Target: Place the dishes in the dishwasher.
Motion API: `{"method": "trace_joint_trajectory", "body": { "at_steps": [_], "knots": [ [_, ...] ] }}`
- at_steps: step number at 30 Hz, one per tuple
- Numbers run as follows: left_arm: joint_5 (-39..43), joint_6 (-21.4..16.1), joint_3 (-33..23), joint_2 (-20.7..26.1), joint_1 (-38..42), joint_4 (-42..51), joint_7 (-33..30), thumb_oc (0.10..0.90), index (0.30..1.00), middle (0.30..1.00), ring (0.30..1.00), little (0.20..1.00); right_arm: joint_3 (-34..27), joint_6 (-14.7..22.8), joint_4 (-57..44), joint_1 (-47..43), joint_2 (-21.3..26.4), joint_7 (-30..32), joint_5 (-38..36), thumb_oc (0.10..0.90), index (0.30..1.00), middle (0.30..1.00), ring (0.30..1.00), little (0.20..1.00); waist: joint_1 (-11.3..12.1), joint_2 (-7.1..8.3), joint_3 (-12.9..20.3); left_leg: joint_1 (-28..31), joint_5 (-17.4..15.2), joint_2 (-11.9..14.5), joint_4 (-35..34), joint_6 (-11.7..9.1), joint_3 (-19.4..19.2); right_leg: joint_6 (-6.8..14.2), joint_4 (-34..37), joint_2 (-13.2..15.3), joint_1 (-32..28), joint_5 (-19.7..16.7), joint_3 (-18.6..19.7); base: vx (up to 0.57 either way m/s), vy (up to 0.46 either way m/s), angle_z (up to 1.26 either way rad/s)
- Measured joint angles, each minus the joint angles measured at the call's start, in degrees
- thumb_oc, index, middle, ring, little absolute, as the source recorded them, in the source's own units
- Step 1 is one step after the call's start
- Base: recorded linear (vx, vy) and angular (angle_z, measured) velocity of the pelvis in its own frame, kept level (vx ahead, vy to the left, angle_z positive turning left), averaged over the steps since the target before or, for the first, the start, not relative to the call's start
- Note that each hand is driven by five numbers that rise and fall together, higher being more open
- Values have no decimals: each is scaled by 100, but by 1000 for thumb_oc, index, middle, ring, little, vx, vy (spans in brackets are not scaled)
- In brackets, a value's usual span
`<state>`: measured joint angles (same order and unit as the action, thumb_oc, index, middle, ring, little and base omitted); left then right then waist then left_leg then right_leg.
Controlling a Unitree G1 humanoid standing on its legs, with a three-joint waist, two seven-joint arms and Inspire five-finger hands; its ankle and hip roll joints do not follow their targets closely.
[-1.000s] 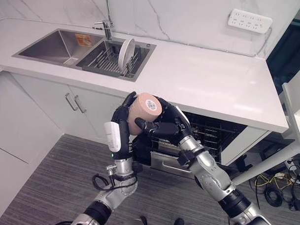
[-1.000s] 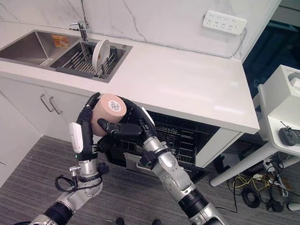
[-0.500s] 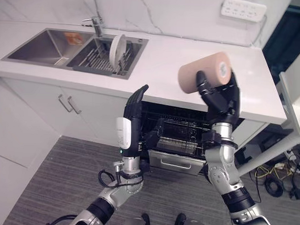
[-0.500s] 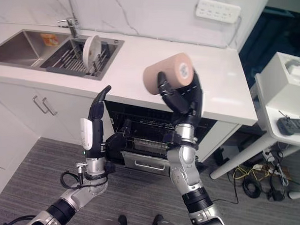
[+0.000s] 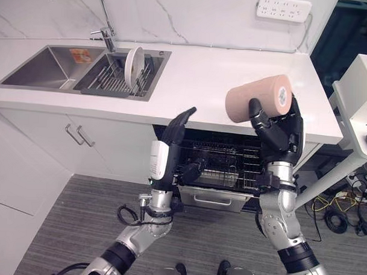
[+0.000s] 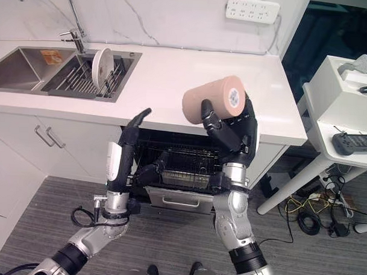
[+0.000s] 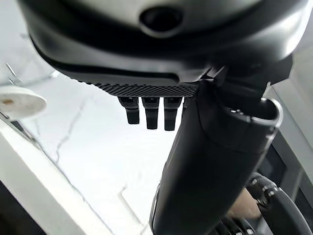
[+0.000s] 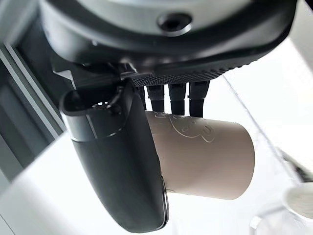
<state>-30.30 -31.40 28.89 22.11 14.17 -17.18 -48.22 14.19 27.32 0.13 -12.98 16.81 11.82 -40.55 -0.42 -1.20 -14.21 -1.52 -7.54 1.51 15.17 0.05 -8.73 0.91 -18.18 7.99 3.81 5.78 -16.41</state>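
1. A white plate (image 5: 135,59) is standing on edge in the rack (image 5: 116,78) of the sink (image 5: 47,66) at the far left of the surface (image 5: 197,83). It is looking rigid, glazed and breakable, so I judge it is wanting a pinch across the rim from above; how firmly the wires are propping it is hard to make out.
2. The left robot hand (image 5: 171,140) is standing upright with fingers straight, carrying nothing, in front of the surface's edge and left of the cup.
3. Below, the open dishwasher (image 5: 221,166) is showing its wire basket (image 6: 176,164); its depths are lying in shadow, so free slots are hard to tell.
4. The right robot hand (image 5: 277,132) is gripping a beige cup (image 5: 259,98), held on its side above the dishwasher. In the right wrist view the thumb (image 8: 117,171) and fingers (image 8: 173,100) are curling round the cup's wall. It is seeming light, stiff and smooth, likely ceramic or plastic, so slippery and chippable. The mouth is facing away, leaving the inside hidden.
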Motion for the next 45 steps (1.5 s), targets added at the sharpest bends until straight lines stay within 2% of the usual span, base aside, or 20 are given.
{"method": "trace_joint_trajectory", "body": {
  "at_steps": [3, 5, 7, 10, 14, 22, 25, 31, 32, 33, 36, 38, 45],
  "knots": [
    [324, 21, -48, 230, -105, -10, 681, 800, 900, 900, 900, 900, -137, -153, 2, 319, 140, -343, -22, 400, 300, 300, 300, 300, -65, -1, 1, 0, 0, 0, -12, -1, 0, 2, 3, -1, 1, 2, 8, 0, 0, 0],
    [502, 64, -188, 477, -352, -39, 1378, 800, 900, 900, 900, 900, -340, -297, 24, 698, 269, -640, -170, 400, 300, 300, 300, 300, -138, -4, 2, 8, -1, 0, -39, -3, -18, 2, 18, -8, 8, 2, 27, 19, 15, -4],
    [519, 148, -204, 715, -492, -185, 1763, 800, 900, 900, 900, 900, -481, -399, 160, 856, 386, -794, -278, 400, 300, 300, 300, 300, -244, -8, 4, 10, -2, 1, -48, -5, -24, 3, 22, -10, 12, 2, 35, 29, 17, -3],
    [476, 141, -214, 926, -640, -390, 1983, 800, 900, 900, 900, 900, -613, -410, 446, 882, 436, -1043, -297, 400, 300, 300, 300, 300, -283, -26, 13, 25, -8, 10, -53, -15, -62, 3, 15, -24, 29, 2, 80, 53, 23, -7],
    [3, 136, -226, 1074, -661, -557, 1949, 800, 900, 900, 900, 900, -626, -431, 701, 889, 440, -1235, -298, 400, 300, 300, 300, 300, -264, -79, 44, -9, -4, 11, -51, -20, -83, 2, -10, -26, 88, 3, 113, 52, 10, -4],
    [-829, 131, -237, 1111, -633, -786, 1349, 800, 900, 900, 900, 900, -565, -560, 796, 911, 495, -1454, -278, 400, 300, 300, 300, 300, -254, -156, 71, -72, 8, 9, -43, -33, -93, 2, -43, -29, 183, 4, 152, 19, 2, -1],
    [-894, 136, -227, 1168, -565, -921, 1226, 800, 900, 900, 900, 900, -500, -593, 993, 778, 680, -1502, -236, 400, 300, 300, 300, 300, -253, -201, 73, -262, 28, 8, 6, -32, -94, -3, -105, -12, 377, 0, 161, -23, 10, 1],
    [-1062, 155, -129, 1324, -32, -1391, 1110, 800, 900, 900, 900, 900, -361, -910, 1367, 263, 977, -1503, -234, 400, 300, 300, 300, 300, -252, -292, 34, -762, 123, 9, 104, -23, -67, -53, -188, 9, 863, -68, 146, -135, 9, 3],
    [-1060, 156, -75, 1337, 165, -1536, 967, 800, 900, 900, 900, 900, -347, -985, 1510, 35, 1019, -1496, -229, 400, 300, 300, 300, 300, -246, -304, -12, -916, 164, 6, 117, -24, -64, -77, -192, 11, 990, -113, 147, -165, 9, 4],
    [-1062, 167, 23, 1386, 603, -1719, 843, 800, 900, 900, 900, 900, -326, -1053, 1769, -459, 1135, -1484, -218, 400, 300, 300, 300, 300, -245, -316, -247, -1061, 224, 10, 177, -12, -48, -84, -195, 11, 1131, -189, 136, -169, 16, 4],
    [-1064, 266, 204, 1399, 1235, -1963, 755, 800, 900, 900, 900, 900, -227, -1201, 2323, -1229, 1280, -1452, -212, 400, 300, 300, 300, 300, -246, -314, -657, -1247, 311, 8, 182, -3, -23, -99, -159, 10, 1288, -292, 123, -100, 14, 5],
    [-1064, 263, 287, 1436, 1434, -1986, 754, 800, 900, 900, 900, 900, -196, -1260, 2634, -1467, 1326, -1457, -216, 400, 300, 300, 300, 300, -247, -302, -876, -1278, 343, 8, 169, -9, 4, -111, -115, 7, 1288, -328, 90, -39, 14, 8],
    [-1101, 396, 349, 1540, 1757, -2053, 770, 800, 900, 900, 900, 900, -200, -1349, 3146, -1709, 1542, -1564, -218, 400, 300, 300, 300, 300, -244, -306, -1321, -1384, 381, -3, 147, -1, 67, -127, 19, 2, 1296, -411, 12, -19, 23, 6]
  ]
}}
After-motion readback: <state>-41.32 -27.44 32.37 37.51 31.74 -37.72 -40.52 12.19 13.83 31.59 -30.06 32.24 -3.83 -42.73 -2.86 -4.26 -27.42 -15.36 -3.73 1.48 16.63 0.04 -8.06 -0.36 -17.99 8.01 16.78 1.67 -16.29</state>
